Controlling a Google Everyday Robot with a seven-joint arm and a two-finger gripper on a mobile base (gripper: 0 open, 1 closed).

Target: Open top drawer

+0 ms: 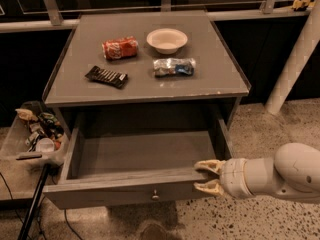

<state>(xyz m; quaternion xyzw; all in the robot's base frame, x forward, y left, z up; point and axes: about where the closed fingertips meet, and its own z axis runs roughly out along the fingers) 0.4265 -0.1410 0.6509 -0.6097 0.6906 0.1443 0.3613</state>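
Obs: the top drawer (125, 194) is standing well out of the grey cabinet (150, 88), with its plain interior showing and nothing in it. Its round knob (155, 196) is sitting at mid-front, untouched.

Tool: my gripper (207, 176) is coming in from the right, at the right end of the drawer front. The fingers are spread, one over the top edge and one against the outer face. I cannot tell whether they are bearing on the panel.

Judgement: the opening is looking largely done. What is left is probably a short final draw, then letting go.

Method notes:
- I am aiming to pull straight out along the slide, because a load at one corner tends to skew a drawer.
- I am planning to go slowly near the end of travel, so the box is not jerked off its runners.
- I am watching the red soda can (120, 47), white bowl (167, 39) and two wrapped snacks (174, 67) on top, since a jolt could shift them.
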